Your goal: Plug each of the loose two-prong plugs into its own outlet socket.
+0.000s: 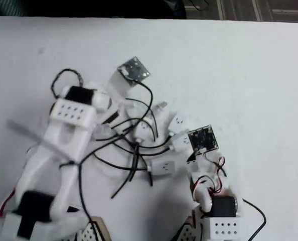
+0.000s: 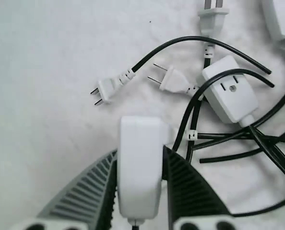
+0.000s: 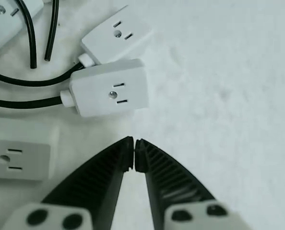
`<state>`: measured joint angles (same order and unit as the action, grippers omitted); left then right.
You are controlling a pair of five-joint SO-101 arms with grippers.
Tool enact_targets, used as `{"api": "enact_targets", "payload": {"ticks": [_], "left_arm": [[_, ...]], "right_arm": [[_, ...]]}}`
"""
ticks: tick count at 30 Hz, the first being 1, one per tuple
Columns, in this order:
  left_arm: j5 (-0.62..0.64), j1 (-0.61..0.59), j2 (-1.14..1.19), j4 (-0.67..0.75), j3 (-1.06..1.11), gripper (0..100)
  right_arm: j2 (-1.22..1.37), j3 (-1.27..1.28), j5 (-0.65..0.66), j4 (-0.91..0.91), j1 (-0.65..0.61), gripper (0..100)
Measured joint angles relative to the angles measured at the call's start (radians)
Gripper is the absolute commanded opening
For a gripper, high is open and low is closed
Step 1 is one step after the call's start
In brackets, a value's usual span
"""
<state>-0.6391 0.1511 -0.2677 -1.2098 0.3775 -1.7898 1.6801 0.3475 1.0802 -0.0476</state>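
White table [image 1: 249, 75], evenly lit; beyond far edge, dark brownish floor [image 1: 274, 9] with pale lines.

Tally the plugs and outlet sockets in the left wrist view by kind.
Two-prong plugs: 4
Outlet sockets: 3, one held in the left gripper, one cut off at the picture's edge
Total: 7

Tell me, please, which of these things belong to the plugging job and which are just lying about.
For the job:
- held socket in the left gripper
- loose plugs
- free sockets
- black cords

Not part of it:
- white table
- an arm's red wiring
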Motion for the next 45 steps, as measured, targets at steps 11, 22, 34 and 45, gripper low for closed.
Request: {"api": "enact_targets", "payload": {"ticks": [11,22,34,45], "left_arm": [[0.044,0.000,-0.213,-0.394,0.000,2],[0.146,-0.068,-0.307,-0.557,0.083,2],[0.009,-0.157,-0.091,-0.238,0.348,2],[-0.029,-0.224,-0.081,0.057,0.436,28]], "right_arm": [[0.000,0.000,0.000,0.020,0.000,1.8],[0.000,0.000,0.000,0.020,0.000,1.8],[0.000,0.000,0.000,0.020,0.000,1.8],[0.000,0.000,0.000,0.020,0.000,1.8]]}}
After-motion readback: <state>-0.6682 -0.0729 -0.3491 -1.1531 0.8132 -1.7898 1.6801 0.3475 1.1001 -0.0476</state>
